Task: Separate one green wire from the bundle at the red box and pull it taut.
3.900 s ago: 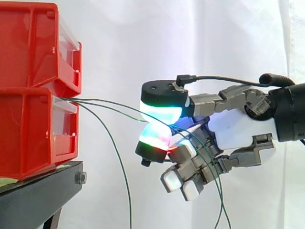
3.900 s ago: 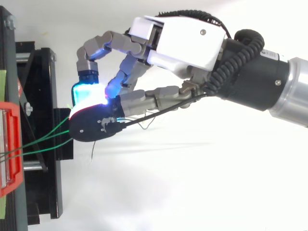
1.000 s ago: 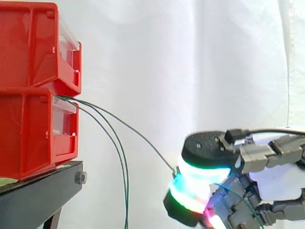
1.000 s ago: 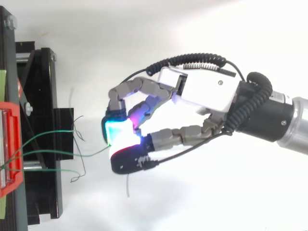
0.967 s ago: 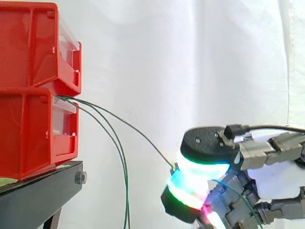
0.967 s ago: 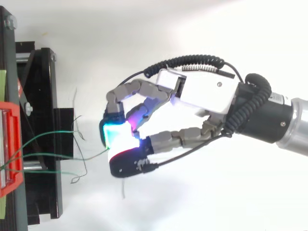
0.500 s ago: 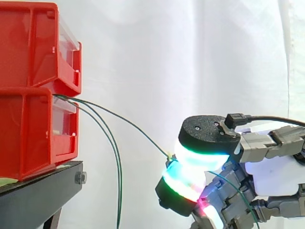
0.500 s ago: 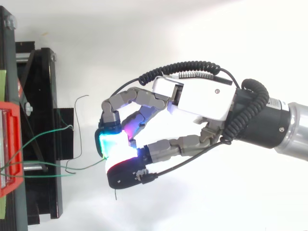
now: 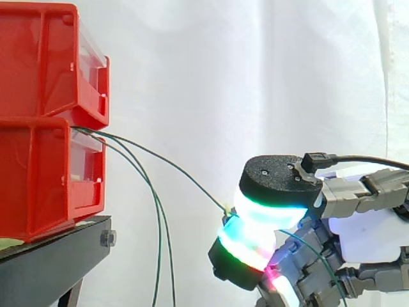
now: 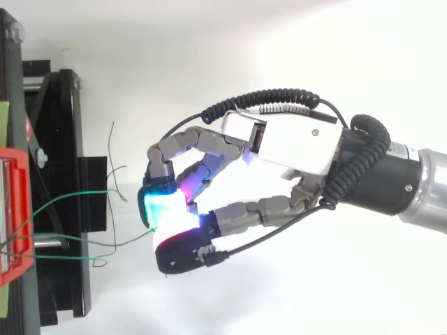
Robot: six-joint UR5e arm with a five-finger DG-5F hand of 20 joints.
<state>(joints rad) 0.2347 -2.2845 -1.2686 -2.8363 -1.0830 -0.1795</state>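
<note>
Robotics lab test cell from where I'm driving, not a home or shop. Plain white curtain hangs as a backdrop behind everything. Two red bins are stacked at the edge of a black stand, a bolted metal frame. A hand with glowing pads sits on an industrial arm. Thin green wires come out at the front of the bins.
</note>
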